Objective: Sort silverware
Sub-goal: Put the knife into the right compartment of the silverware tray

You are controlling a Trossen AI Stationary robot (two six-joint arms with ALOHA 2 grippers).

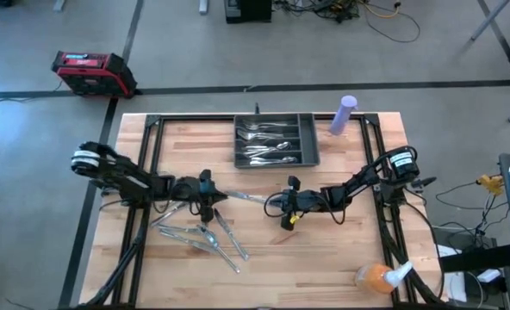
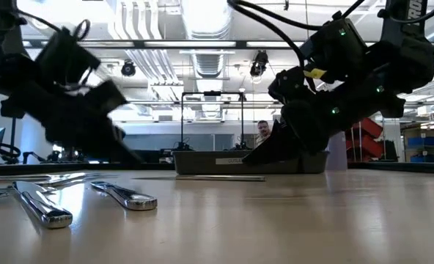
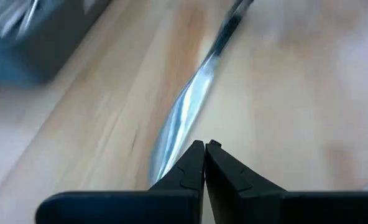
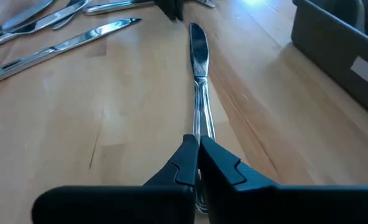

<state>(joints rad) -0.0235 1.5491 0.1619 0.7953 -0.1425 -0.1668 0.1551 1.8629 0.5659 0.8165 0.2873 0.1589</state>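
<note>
One knife (image 1: 248, 197) of the silverware lies mid-table between my two grippers, with its blade (image 4: 197, 43) toward the left arm. My right gripper (image 4: 198, 142) is shut at its handle. My left gripper (image 3: 204, 146) is shut just short of the blade tip (image 3: 171, 134); I see no touch. Several more pieces of silverware (image 1: 202, 234) lie loose on the near-left table. Others lie in the compartments of the dark tray (image 1: 276, 160) at the far middle. My right gripper has its two fingers (image 4: 185, 155) closed on the knife's handle (image 4: 201, 124), which runs on back beneath them. The fingers come from the table's right, slanting down, in line with the knife. The knife lies level and low at the table (image 2: 221, 177).
A purple cylinder (image 1: 345, 114) stands at the tray's right. An orange and white object (image 1: 377, 275) sits at the near right corner. A red case (image 1: 91, 73) is on the floor beyond the table. Bare wood (image 1: 341, 250) lies near right.
</note>
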